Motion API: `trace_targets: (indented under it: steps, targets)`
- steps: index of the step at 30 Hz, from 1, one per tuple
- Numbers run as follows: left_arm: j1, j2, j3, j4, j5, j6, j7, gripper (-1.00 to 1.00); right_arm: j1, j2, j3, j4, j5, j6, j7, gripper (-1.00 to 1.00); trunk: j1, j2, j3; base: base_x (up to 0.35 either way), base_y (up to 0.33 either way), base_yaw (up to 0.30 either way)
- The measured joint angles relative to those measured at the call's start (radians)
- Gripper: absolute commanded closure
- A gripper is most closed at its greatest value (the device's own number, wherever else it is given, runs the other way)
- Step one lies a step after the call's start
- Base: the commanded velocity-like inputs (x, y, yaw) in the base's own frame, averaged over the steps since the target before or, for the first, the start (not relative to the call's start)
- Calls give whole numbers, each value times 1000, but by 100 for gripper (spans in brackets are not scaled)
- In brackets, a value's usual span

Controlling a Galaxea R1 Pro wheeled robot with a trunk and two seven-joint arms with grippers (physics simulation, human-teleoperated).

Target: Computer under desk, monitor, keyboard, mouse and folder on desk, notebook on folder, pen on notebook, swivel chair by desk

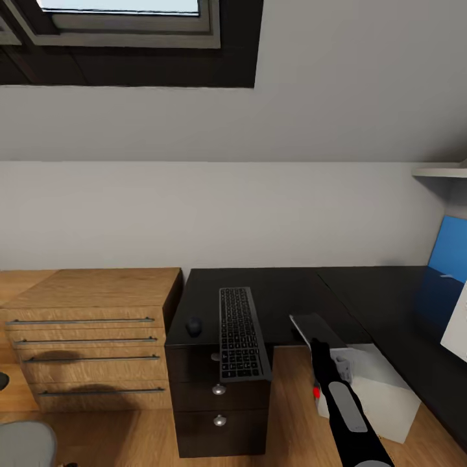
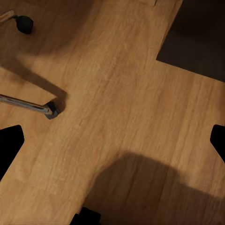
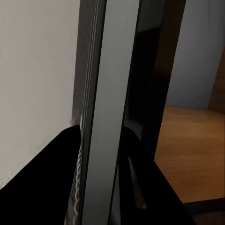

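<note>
The black desk (image 1: 363,292) carries the long black keyboard (image 1: 242,334), with the small black mouse (image 1: 193,325) to its left. My right gripper (image 1: 315,342) reaches down beside the desk and is shut on the thin edge of the monitor (image 1: 310,323). In the right wrist view that pale-edged panel (image 3: 112,70) runs between the dark fingers (image 3: 51,183). The white computer (image 1: 386,392) stands on the floor just right of my right arm. My left gripper (image 2: 112,140) hangs open over bare floor near the swivel chair's metal leg and castor (image 2: 49,110). The chair's grey seat (image 1: 23,444) shows at the lower left.
A light wood chest of drawers (image 1: 91,337) stands left of the desk's drawer unit (image 1: 219,402). A blue panel (image 1: 451,253) and a white object (image 1: 457,324) sit at the far right. A sloped wall with a roof window (image 1: 123,19) rises behind.
</note>
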Motion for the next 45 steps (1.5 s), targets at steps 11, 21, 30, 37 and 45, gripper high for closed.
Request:
trace_targets:
  steps: [11,21,30,37,45]
  targets:
    - [0,-1,-4,0,-25,-2,0,-100,0,1,25,13,1,2,0,100,0,0,0,0,-179,3]
    - [0,-2,-8,-4,-28,-1,0,-100,0,0,55,14,3,3,-1,100,0,0,0,0,-17,0]
    - [0,-3,-9,-11,-27,-1,1,-100,0,4,67,17,1,4,-1,100,27,-49,-22,0,0,0]
    - [0,-3,-8,-11,-27,-2,1,-100,-1,5,70,16,3,4,0,100,53,-98,-43,0,0,0]
    - [0,-2,-8,-8,-27,-1,0,-100,-1,6,73,-1,2,5,1,100,73,-133,-59,0,0,0]
